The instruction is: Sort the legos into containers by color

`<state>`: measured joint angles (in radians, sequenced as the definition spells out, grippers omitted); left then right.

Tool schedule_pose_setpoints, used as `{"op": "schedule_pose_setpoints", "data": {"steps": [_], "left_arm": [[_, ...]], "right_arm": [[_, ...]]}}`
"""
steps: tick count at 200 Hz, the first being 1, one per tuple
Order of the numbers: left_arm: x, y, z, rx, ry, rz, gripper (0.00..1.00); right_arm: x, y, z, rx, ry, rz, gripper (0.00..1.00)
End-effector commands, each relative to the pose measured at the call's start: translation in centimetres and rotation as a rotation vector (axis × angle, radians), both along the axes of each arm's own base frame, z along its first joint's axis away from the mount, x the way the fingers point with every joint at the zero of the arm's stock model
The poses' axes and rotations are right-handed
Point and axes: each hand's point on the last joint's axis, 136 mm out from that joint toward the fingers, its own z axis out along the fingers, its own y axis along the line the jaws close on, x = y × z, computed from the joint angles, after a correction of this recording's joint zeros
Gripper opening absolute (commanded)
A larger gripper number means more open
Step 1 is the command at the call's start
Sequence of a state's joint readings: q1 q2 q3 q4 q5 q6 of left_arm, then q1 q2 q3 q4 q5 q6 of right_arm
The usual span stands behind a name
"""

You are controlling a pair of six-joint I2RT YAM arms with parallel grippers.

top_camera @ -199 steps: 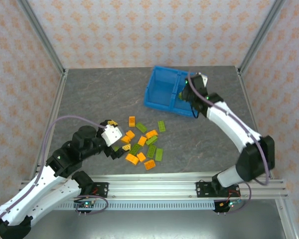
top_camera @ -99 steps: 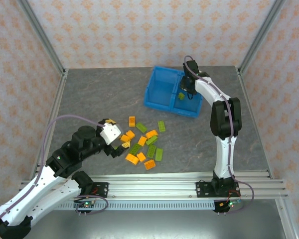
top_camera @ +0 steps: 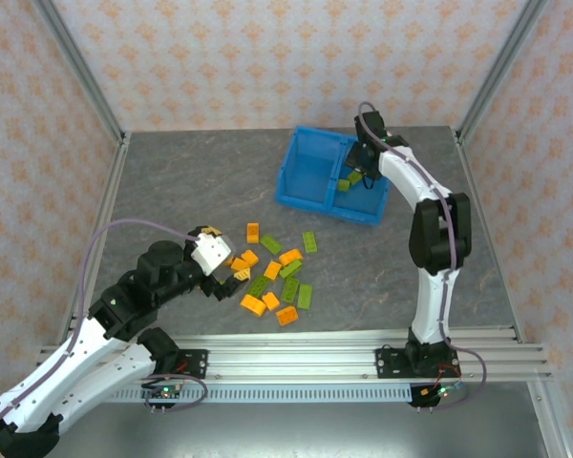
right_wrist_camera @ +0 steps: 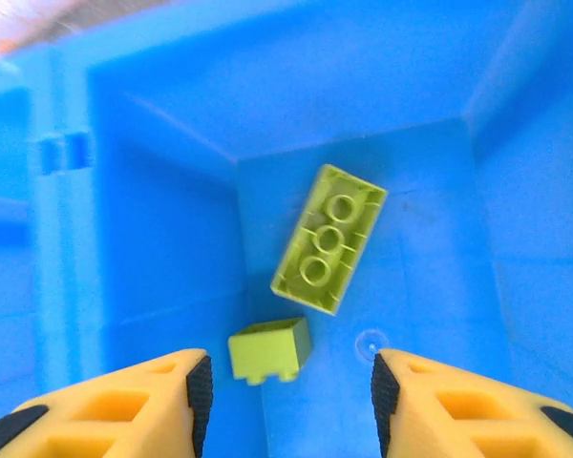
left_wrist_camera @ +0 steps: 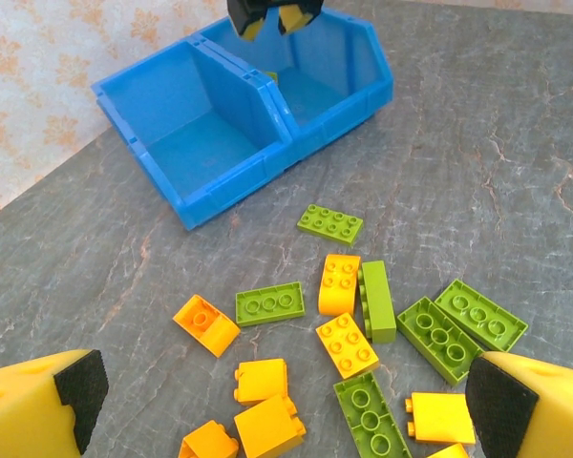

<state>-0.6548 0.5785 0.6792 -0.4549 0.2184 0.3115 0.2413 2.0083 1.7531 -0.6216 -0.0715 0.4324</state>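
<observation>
Diagonally in right compartment (right_wrist_camera: 153, 191): olive lego (right_wrist_camera: 328, 239), underside up; right pincer (right_wrist_camera: 282, 401) spread, left pincer (left_wrist_camera: 286, 401) spread.

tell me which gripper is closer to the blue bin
Right. The right gripper is open just above the bin, over two green bricks in its right compartment. The left gripper is farther away by the loose bricks.
</observation>
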Motion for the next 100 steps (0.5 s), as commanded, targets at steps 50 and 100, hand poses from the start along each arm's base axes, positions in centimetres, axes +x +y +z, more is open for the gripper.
{"op": "schedule_pose_setpoints", "data": {"steps": [50,100], "left_arm": [[0.7,1.1,-0.8,0.120,0.010,0.046,0.99],[0.7,0.4,-1.2,0.119,0.029,0.016,0.99]], "right_arm": [[-15.5,7.4,5.8,0.007,-0.130,0.373,0.54],[-21.4,12.7,-0.5,-0.007,0.054,0.564,0.62]]}}
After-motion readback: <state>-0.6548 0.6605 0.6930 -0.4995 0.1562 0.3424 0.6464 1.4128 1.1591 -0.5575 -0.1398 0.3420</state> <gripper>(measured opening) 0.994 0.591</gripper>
